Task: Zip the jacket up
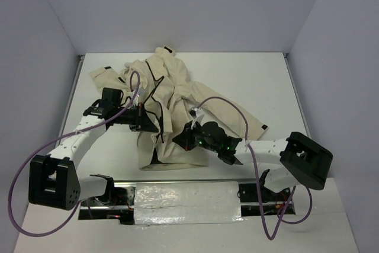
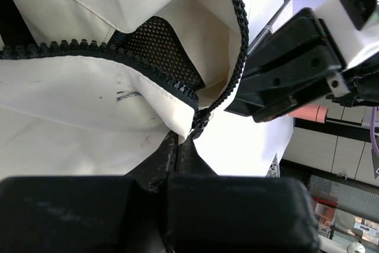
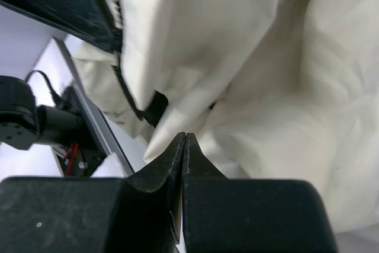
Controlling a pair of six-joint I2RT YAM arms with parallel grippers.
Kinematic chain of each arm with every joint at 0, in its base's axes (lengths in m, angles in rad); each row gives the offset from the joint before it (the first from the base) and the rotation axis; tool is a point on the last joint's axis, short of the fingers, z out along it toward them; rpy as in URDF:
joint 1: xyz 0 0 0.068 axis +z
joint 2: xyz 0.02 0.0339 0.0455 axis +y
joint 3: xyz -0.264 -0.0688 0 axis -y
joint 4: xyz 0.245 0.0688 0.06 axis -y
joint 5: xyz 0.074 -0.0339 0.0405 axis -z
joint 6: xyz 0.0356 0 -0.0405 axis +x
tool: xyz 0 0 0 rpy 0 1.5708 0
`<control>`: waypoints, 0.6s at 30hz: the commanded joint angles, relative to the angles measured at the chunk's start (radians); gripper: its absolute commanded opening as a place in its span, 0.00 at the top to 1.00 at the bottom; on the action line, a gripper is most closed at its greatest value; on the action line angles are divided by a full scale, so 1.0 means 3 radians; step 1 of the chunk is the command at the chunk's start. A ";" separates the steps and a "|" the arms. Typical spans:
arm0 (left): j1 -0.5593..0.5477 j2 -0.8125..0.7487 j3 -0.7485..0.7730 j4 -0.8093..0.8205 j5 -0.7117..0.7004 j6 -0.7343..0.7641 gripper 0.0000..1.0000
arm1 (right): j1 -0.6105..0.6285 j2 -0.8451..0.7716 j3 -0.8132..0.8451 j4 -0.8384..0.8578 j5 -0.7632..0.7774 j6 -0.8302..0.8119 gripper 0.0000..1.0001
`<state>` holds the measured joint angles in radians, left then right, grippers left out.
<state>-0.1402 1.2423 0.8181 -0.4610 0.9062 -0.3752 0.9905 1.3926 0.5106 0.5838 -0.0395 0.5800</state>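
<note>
The cream jacket [image 1: 172, 93] lies crumpled on the table's middle, its lower hem toward me. My left gripper [image 1: 156, 128] is at the hem's left part. In the left wrist view it [image 2: 180, 140] is shut on the bottom of the dark zipper [image 2: 237, 45], where the two rows of teeth meet. The dark mesh lining [image 2: 157, 45] shows between the rows. My right gripper [image 1: 178, 139] is just right of it. In the right wrist view it [image 3: 185, 137] is shut with a fold of the jacket's cloth [image 3: 284, 87] at its tips.
The white table [image 1: 254, 75] has walls at the left, back and right. A metal strip [image 1: 183, 197] runs along the near edge between the arm bases. Purple cables [image 1: 231, 108] loop over the jacket. The right gripper's black body [image 2: 296, 57] is close beside the left one.
</note>
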 commanded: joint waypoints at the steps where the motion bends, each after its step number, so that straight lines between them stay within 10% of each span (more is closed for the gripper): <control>1: -0.0008 0.0011 0.0090 0.0100 0.0114 -0.0074 1.00 | 0.0042 0.0031 -0.0025 0.0737 0.0036 -0.0001 1.00; 18: -0.0013 -0.0035 0.0055 0.0253 0.0109 -0.0202 1.00 | 0.0088 0.0706 0.0267 0.1244 -0.0599 0.0275 1.00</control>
<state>-0.1402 1.2423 0.8181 -0.4248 0.9073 -0.4183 1.0084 1.5833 0.5549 0.8295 -0.1768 0.6399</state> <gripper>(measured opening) 0.032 0.007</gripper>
